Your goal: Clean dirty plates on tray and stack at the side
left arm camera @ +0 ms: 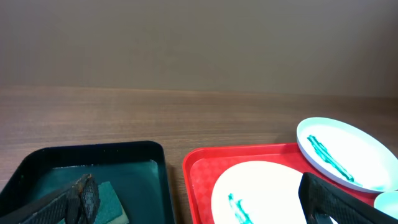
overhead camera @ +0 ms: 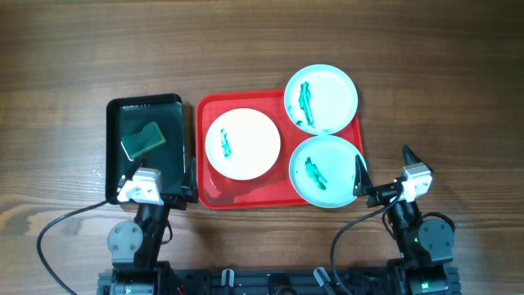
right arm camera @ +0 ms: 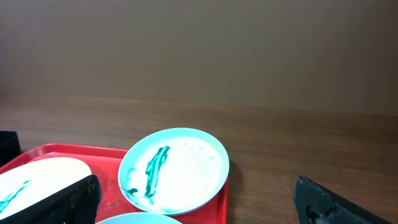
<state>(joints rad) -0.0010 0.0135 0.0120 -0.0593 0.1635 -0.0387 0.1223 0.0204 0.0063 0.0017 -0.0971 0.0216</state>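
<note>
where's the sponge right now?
Overhead view: the sponge lies inside the black tray, left of the red tray, just ahead of the left gripper.

Soft, even light from above, overhead view crisp, just a pale sheen on the red tray point(overhead camera: 246, 197) by its near rim and glints along the black tray point(overhead camera: 144, 102). Wrist views look dimmer, and the close fingers point(left arm camera: 336, 200) sit dark and blurred.

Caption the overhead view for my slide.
Smeared cream plate and two mint plates on red tray; sponge in black tray; left gripper and right gripper open.
</note>
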